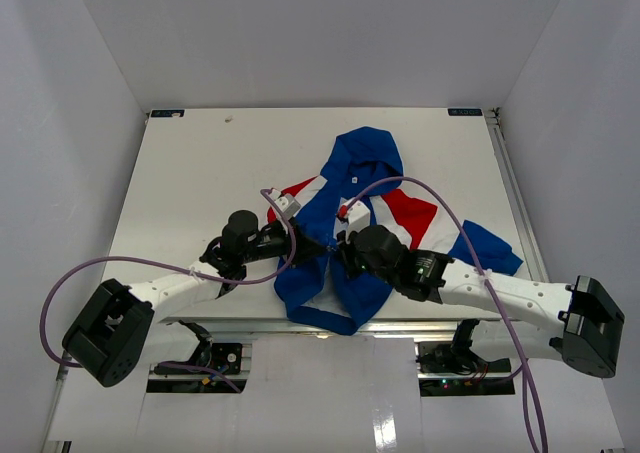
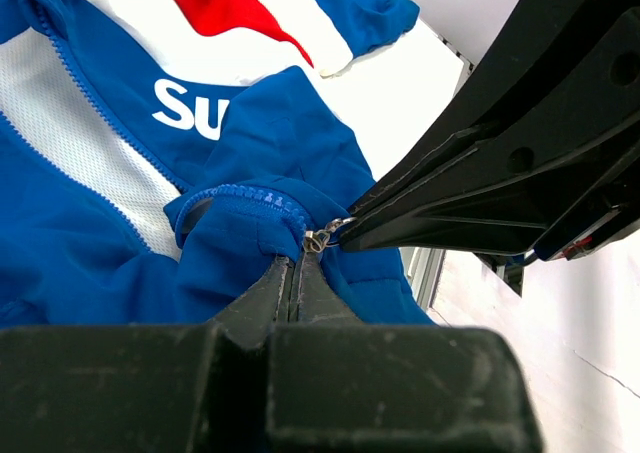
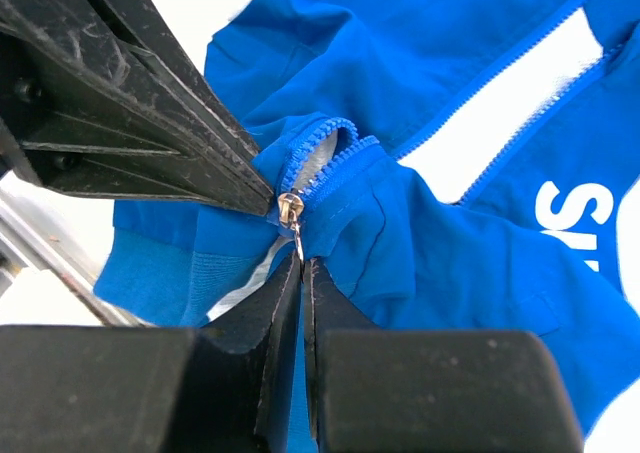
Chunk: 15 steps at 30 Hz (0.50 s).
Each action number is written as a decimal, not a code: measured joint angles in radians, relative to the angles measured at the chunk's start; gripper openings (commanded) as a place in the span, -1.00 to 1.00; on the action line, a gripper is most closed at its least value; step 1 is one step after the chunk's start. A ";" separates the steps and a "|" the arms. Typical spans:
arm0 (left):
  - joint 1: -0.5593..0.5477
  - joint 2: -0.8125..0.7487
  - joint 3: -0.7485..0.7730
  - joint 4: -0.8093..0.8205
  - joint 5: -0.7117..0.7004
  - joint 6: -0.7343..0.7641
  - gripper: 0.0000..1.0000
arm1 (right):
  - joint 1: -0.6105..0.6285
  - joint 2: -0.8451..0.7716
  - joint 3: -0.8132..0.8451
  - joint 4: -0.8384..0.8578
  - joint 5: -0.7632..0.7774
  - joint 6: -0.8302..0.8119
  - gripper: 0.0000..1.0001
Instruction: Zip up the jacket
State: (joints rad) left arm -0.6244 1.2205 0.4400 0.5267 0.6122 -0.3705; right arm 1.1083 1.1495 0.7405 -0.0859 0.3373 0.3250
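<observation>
- The jacket (image 1: 365,155) lies flat near the middle of the table (image 1: 200,173). Its hood points to 12 o'clock and its hem lies at 6 o'clock, reaching the near edge.
- One sleeve with red and white panels runs out toward 4 o'clock and ends in a blue cuff. The other shows red and white at about 10 o'clock from the chest.
- The front is open: the two rows of blue teeth (image 2: 95,88) stand apart, with white mesh lining (image 2: 80,148) between them. White lettering (image 2: 190,108) sits on the chest panel beside them.
- Low on the front, near the hem, the blue cloth is bunched up into a fold and the zip tape curls over it. The metal slider (image 3: 290,207) sits at the foot of that curl, with its pull (image 3: 297,239) hanging toward 6 o'clock in the right wrist view.
- The right gripper (image 3: 302,265) is closed, its fingertips pinching the pull. In the left wrist view it comes in from 3 o'clock.
- The left gripper (image 2: 297,265) is also closed, nipping the blue cloth just under the slider. In the right wrist view it comes in from 10 o'clock.
- From above, the two grippers meet tip to tip over the lower front, the left from 9 o'clock and the right from 3 o'clock.
- Purple cables (image 1: 420,186) arc over the jacket from both arms.
</observation>
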 measured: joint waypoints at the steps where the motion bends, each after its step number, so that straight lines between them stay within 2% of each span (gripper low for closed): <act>1: 0.000 0.000 0.000 -0.001 -0.004 0.002 -1.00 | 0.000 0.010 0.013 -0.014 0.003 -0.006 -0.85; 9: 0.000 0.000 0.000 -0.010 -0.014 0.008 -1.00 | 0.000 0.031 0.040 -0.047 -0.011 -0.020 -0.85; 12: 0.000 0.000 0.000 -0.012 -0.014 0.008 -1.00 | 0.000 0.029 0.040 -0.048 -0.022 -0.020 -0.72; 15: 0.000 0.000 0.000 -0.025 -0.014 0.009 -1.00 | -0.001 0.015 0.040 -0.046 -0.030 -0.023 -0.74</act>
State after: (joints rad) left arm -0.6243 1.2205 0.4400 0.5021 0.5983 -0.3615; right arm 1.1069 1.1641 0.7803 -0.1319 0.3072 0.3021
